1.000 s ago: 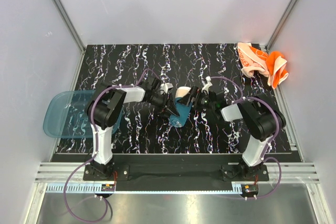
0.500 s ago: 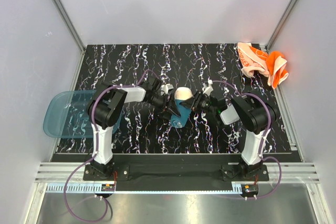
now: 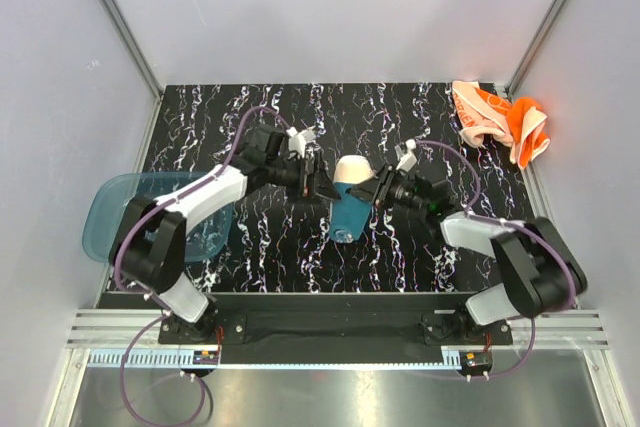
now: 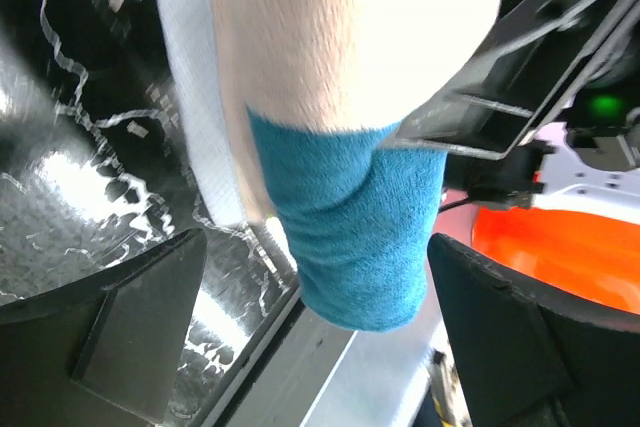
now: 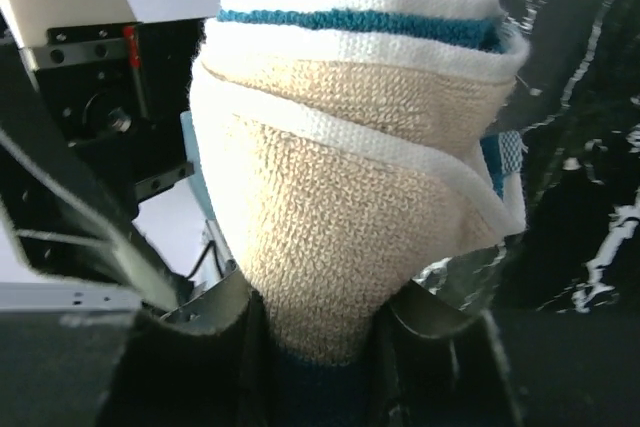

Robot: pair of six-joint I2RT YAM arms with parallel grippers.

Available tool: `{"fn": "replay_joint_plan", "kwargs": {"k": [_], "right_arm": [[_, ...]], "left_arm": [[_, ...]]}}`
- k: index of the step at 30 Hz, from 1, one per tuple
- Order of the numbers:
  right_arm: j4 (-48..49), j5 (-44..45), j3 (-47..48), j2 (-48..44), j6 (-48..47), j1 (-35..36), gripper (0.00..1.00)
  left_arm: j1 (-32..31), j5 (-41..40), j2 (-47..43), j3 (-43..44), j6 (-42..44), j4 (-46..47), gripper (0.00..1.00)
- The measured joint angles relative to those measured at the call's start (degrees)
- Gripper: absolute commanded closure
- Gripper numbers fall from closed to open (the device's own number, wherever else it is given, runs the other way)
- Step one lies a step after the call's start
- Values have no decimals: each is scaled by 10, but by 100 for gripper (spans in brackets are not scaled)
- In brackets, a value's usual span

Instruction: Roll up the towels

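The teal-blue towel is a rolled bundle with its cream reverse on top, held at mid-table. My right gripper is shut on it from the right; in the right wrist view the cream roll is pinched between both fingers of that gripper. My left gripper stands open just left of the roll. In the left wrist view the teal end hangs between the spread fingers of the left gripper, touching neither. The orange towel lies crumpled at the back right corner.
A translucent blue tray overhangs the table's left edge, beside the left arm. Grey walls and metal frame rails close in the back and both sides. The black marbled tabletop shows behind the arms.
My left gripper opened and let go of the teal roll, drawing slightly left. My right gripper closed on the roll. Both grippers rose and the roll now stands more upright.
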Motion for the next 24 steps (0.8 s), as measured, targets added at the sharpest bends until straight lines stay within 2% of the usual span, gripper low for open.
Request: {"fn": "replay_joint_plan", "kwargs": {"k": [4,9,14,24], "right_arm": [[-62,-6,8,-90,1,0,76],[-145,-3,39,-180,0,5,75],[-207,0,76,-201,-2,7,75],[-243,10,89,-217,-8,18,76]], "left_arm": [[3,0,-48,-28,-18,45,1],[2,26,-62,-64,-65,125,1],[-7,41,-88,-79,-102,194,1],[-14,56,-159,-96,-155,296,1]]}}
